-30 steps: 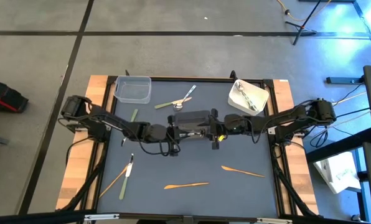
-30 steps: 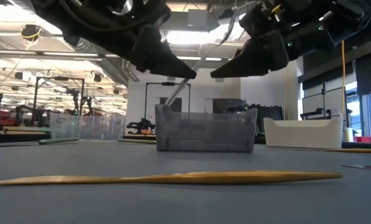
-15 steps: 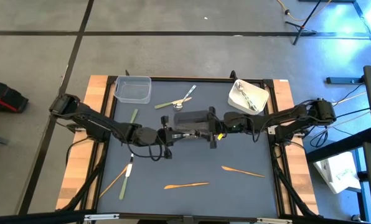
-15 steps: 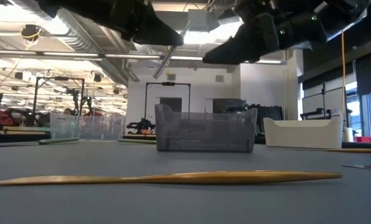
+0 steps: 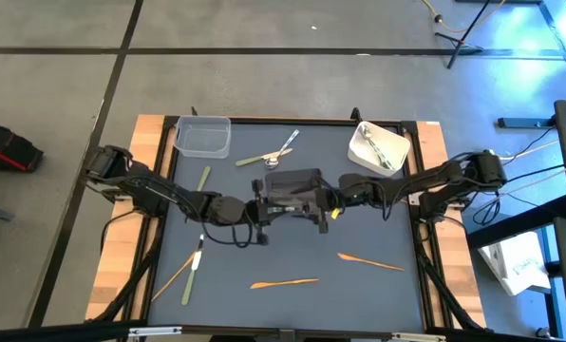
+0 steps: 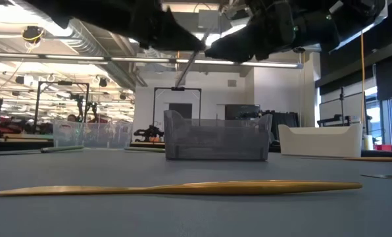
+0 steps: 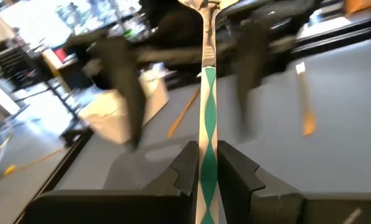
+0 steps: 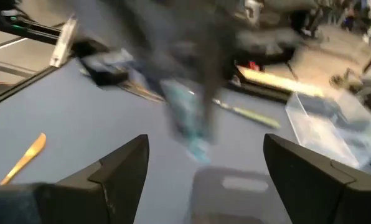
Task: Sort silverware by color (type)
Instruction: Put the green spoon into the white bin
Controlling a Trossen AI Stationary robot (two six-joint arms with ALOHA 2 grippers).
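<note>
**Two arms meeting above the grey bin at mid-table**

The left gripper [image 7: 204,171] is pinching a slim utensil with a green-and-white patterned handle [image 7: 208,118] between nearly closed fingers, holding it in the air above the dark grey bin [image 5: 292,182]. The right gripper [image 8: 204,165] is facing it from the other side, its jaws spread wide and holding nothing. Two orange utensils [image 5: 285,282] are lying on the table's near side, and olive-green ones [image 5: 204,178] are lying to the left.
</note>
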